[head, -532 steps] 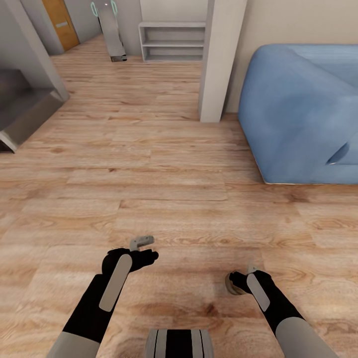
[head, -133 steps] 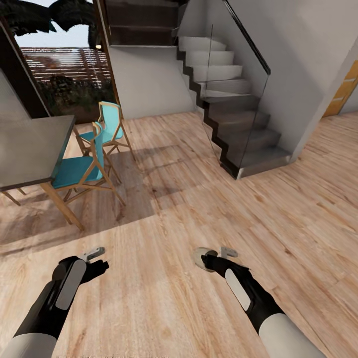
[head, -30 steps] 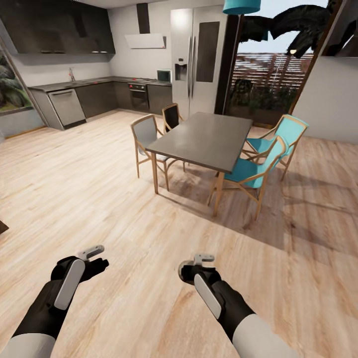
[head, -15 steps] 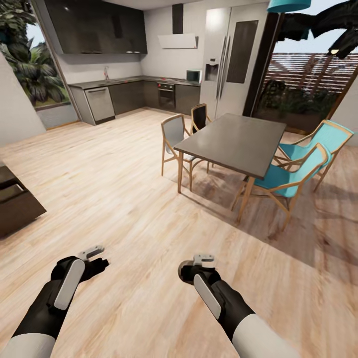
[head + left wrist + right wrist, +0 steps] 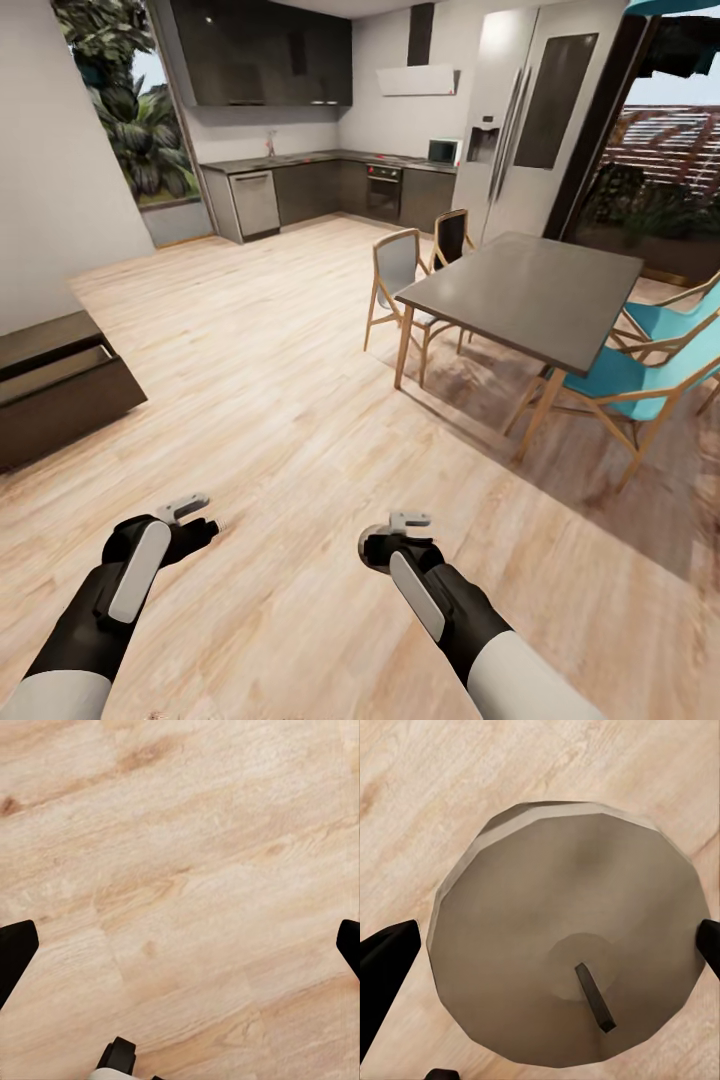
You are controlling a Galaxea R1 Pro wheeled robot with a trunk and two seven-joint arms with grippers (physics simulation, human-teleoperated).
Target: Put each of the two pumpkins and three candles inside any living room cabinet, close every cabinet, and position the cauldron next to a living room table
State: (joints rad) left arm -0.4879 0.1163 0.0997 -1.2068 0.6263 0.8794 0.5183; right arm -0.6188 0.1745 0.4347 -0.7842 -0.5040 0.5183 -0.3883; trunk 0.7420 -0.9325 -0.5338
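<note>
Wood floor behind; candle (image 5: 566,964) squat, grey-tan, dark wick.

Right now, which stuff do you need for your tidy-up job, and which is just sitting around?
For the job:
- squat greyish candle with a dark wick, held in the right gripper
- long low dark brown cabinet, one drawer ajar

Just sitting around:
- grey dining table
- turquoise chairs
- silver fridge
</note>
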